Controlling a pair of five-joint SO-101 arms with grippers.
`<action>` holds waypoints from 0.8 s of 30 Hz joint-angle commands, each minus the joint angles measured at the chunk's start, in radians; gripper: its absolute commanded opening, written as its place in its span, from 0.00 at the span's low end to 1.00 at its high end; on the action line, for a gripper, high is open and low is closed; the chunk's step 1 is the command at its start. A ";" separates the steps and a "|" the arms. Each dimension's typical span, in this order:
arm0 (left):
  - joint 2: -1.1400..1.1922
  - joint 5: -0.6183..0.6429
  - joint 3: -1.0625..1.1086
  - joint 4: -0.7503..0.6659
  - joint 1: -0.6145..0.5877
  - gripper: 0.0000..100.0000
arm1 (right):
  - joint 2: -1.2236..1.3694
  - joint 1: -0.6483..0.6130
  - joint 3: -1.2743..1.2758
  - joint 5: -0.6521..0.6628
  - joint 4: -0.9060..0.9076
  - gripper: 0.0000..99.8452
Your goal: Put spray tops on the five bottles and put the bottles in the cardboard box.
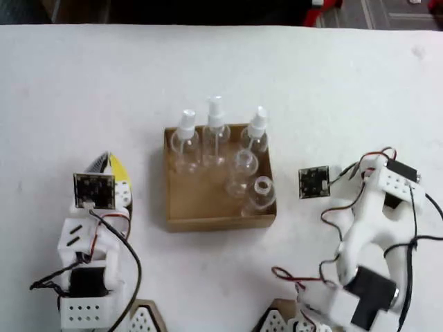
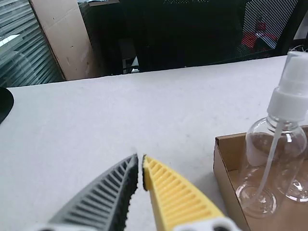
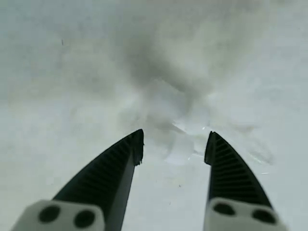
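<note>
Only three bottles (image 1: 215, 146) in the box (image 1: 208, 223) carry spray tops (image 1: 215, 111).

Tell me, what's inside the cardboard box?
Five clear bottles: three at the back wear white spray tops, two nearer ones are open. The floor of the box beneath them is bare cardboard.

Ahead of your left fingers (image 2: 168, 192), pressed tip to tip, the bench (image 2: 120, 120) lies bare to its far edge. On the yellow finger's side the cardboard box (image 2: 222, 163) wall rises, a spray-topped bottle (image 2: 269, 159) just behind it. Between and beyond your right fingers (image 3: 115, 168), spread apart, is a white spray top on the bench. Inside the box, five bottles (image 1: 242, 169) crowd the far and right-arm side; the floor nearest the left fingers is free.
</note>
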 commanded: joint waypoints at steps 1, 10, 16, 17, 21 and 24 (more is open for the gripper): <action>-0.004 -0.009 -0.002 0.002 0.015 0.02 | 0.056 -0.027 -0.043 0.011 -0.067 0.18; -0.004 -0.009 -0.002 0.000 0.016 0.02 | 0.170 -0.056 -0.041 0.011 -0.133 0.18; -0.004 -0.009 -0.002 -0.002 0.016 0.02 | 0.242 -0.065 -0.041 0.011 -0.173 0.18; -0.004 -0.009 -0.002 -0.002 0.016 0.02 | 0.259 -0.061 -0.041 0.009 -0.203 0.18; -0.004 -0.009 -0.002 -0.002 0.016 0.02 | 0.305 -0.045 -0.041 0.005 -0.283 0.18; -0.004 -0.009 -0.002 -0.003 0.016 0.02 | 0.309 -0.050 -0.041 0.003 -0.286 0.12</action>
